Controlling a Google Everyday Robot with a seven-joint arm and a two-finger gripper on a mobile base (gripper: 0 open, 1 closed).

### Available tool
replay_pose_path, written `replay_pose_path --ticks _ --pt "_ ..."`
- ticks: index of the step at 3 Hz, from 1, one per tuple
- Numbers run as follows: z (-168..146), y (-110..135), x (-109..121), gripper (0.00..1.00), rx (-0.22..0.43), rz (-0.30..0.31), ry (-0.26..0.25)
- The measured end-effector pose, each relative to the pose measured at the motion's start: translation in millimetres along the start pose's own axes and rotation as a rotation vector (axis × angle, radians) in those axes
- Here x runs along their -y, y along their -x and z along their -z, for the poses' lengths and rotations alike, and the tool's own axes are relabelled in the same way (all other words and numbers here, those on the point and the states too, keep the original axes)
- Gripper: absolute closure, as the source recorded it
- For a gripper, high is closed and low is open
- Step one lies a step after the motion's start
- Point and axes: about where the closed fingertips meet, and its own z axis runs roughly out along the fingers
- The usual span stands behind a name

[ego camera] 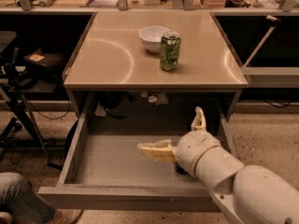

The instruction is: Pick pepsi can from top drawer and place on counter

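Observation:
The top drawer (126, 197) is pulled open below the counter (112, 59). My gripper (169, 128) is above the drawer toward its right side, open wide. One finger (156, 150) points left over the drawer bottom and the other (198, 120) points up by the right wall. A small dark shape (179, 170) shows on the drawer bottom just under my wrist. It may be the pepsi can, mostly hidden by the arm. Nothing is between the fingers.
A green can (169, 50) and a white bowl (153, 38) stand near the counter's middle. A person's knee (21, 202) is at the lower left by the drawer front. Cables and a stand (18, 101) are on the floor at left.

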Motion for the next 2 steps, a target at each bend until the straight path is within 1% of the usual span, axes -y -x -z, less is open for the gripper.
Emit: replay_pose_path --ticks 1,2 --pt "-22 -51 30 0.0 -0.13 0.031 -0.098" --pt "-31 -96 67 0.0 -0.227 0.038 -0.216"
